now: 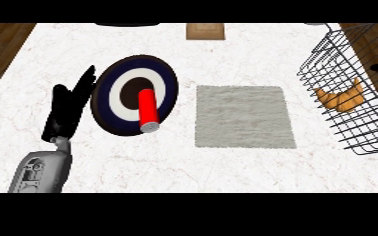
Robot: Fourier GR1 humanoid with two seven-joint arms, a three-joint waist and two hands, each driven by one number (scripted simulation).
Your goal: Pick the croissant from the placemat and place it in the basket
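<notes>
Head view shows your left hand [68, 105] at the left of the counter, fingers straight and together, pointing up, holding nothing, resting. Your right hand is not visible. Far to that hand's right, across the whole counter, the croissant [341, 98] already lies inside the wire basket [325, 60], its long axis tilted from lower left to upper right. The grey placemat [244, 116], between hand and basket, has nothing on it, so the task looks complete. Just right of the hand sits a ringed plate [111, 95] with a red cylinder [148, 109] on it. The basket's right side is cut off by the frame edge.
</notes>
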